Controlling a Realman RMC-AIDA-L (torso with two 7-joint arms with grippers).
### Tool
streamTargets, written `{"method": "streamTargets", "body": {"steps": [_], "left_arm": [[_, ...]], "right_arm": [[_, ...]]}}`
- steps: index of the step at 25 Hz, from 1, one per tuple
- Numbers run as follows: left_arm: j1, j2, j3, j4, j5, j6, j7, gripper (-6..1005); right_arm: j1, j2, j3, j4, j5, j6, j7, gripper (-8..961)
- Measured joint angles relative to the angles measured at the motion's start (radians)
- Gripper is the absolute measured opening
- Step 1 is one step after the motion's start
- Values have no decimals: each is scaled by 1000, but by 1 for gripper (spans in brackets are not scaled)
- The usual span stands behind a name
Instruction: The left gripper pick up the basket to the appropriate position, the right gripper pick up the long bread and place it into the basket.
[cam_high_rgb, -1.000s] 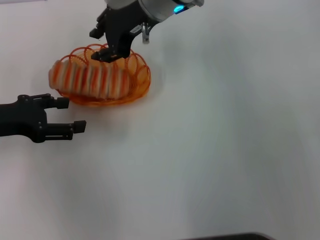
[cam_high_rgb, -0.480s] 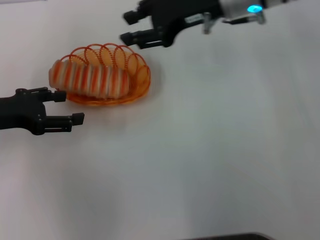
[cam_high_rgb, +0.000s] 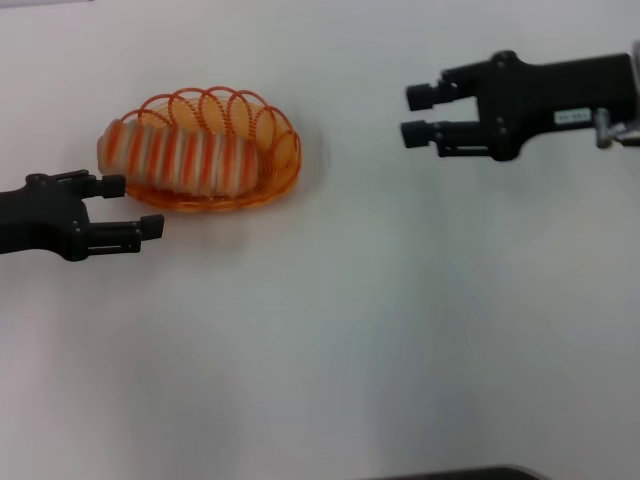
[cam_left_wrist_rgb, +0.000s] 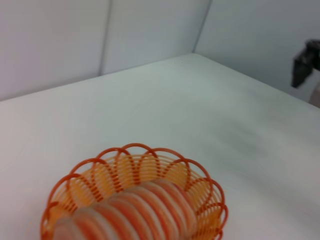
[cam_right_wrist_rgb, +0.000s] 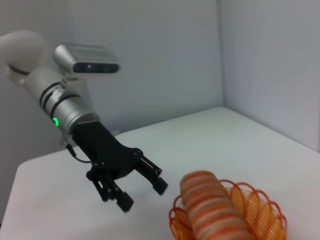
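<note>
At far left of the head view, the left gripper (cam_high_rgb: 130, 208), an all-black two-fingered pincer on a silver-white arm, low over the white table (cam_high_rgb: 400, 330), fingers spread and gripping nothing. Just beyond its upper fingertip, close but apart, the oval orange wire basket with looped, scalloped rim (cam_high_rgb: 255, 110), resting on the table. Inside that basket, the long bread (cam_high_rgb: 180, 158), a striped loaf of pale cream and orange bands, lying lengthwise and filling most of the bowl, one rounded end poking over the rim on the side nearest the left gripper. Seen from the left wrist, the same basket (cam_left_wrist_rgb: 150, 155) with the loaf (cam_left_wrist_rgb: 135, 210) lying in it. Well apart to the right of the basket, the right gripper (cam_high_rgb: 418, 113), black with a small white label on a silver-grey wrist, above the table, fingers parted and empty, tips pointing back toward the basket. From the right wrist, loaf (cam_right_wrist_rgb: 212, 207) in basket (cam_right_wrist_rgb: 260, 210), left gripper (cam_right_wrist_rgb: 142, 192) just beside it, unclenched.
</note>
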Motion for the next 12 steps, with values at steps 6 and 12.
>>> {"method": "streamTargets", "body": {"steps": [6,12], "left_arm": [[1,2,-42,-11,-14,-7,5,856],[-4,7,-48,-33,-17,-21,5,856]], "right_arm": [[-89,18,43,39,-2,38,-85,483],[-103,25,79,96,0,57,-142,483]]}}
